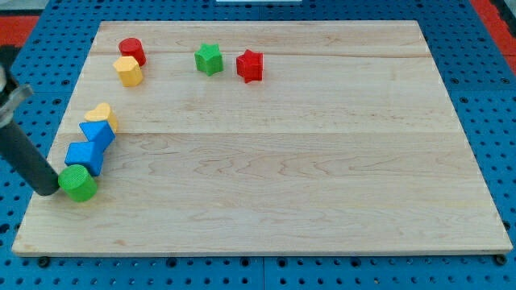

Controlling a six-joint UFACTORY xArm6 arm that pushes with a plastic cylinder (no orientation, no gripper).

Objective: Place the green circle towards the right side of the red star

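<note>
The green circle (78, 184) lies near the view's left edge of the wooden board, low down. The red star (250, 65) lies far from it, near the view's top, a little left of the middle. My tip (50, 190) rests just left of the green circle, touching or nearly touching its left side. The dark rod slants up to the view's left edge.
A blue cube (85, 155), a blue triangle (98, 134) and a yellow heart (101, 115) form a line just above the green circle. A green star (209, 59) lies left of the red star. A red cylinder (131, 51) and a yellow hexagon (128, 71) lie at top left.
</note>
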